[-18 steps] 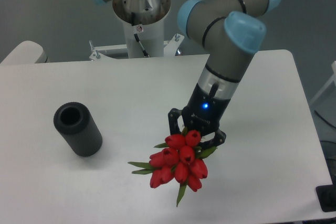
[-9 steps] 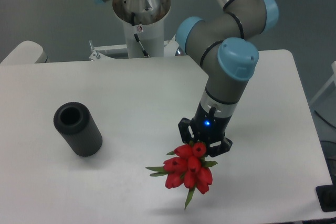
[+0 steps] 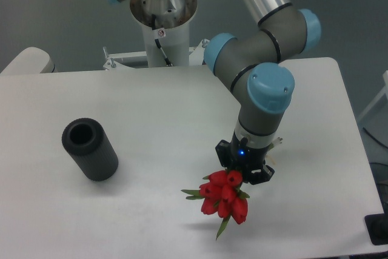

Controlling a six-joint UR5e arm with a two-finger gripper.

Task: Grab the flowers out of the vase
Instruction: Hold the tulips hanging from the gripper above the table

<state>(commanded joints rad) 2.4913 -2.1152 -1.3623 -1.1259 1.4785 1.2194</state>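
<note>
The flowers (image 3: 223, 195), a tight bunch of red tulip buds with narrow green leaves, hang in my gripper (image 3: 244, 173) near the table's front, right of centre. The gripper is shut on the stems, which are hidden behind the buds and the fingers. The bunch points toward the camera and down, still well above the tabletop. The vase (image 3: 90, 148), a dark grey-black cylinder with an open round mouth, stands empty at the left of the table, well apart from the gripper.
The white table (image 3: 151, 101) ends close in front of the flowers and at the right. The arm's white base column (image 3: 162, 28) stands behind the table's far edge. A dark object (image 3: 379, 230) sits off the front right corner.
The gripper has carried the flowers to the right and lower toward the table. The vase has not moved.
</note>
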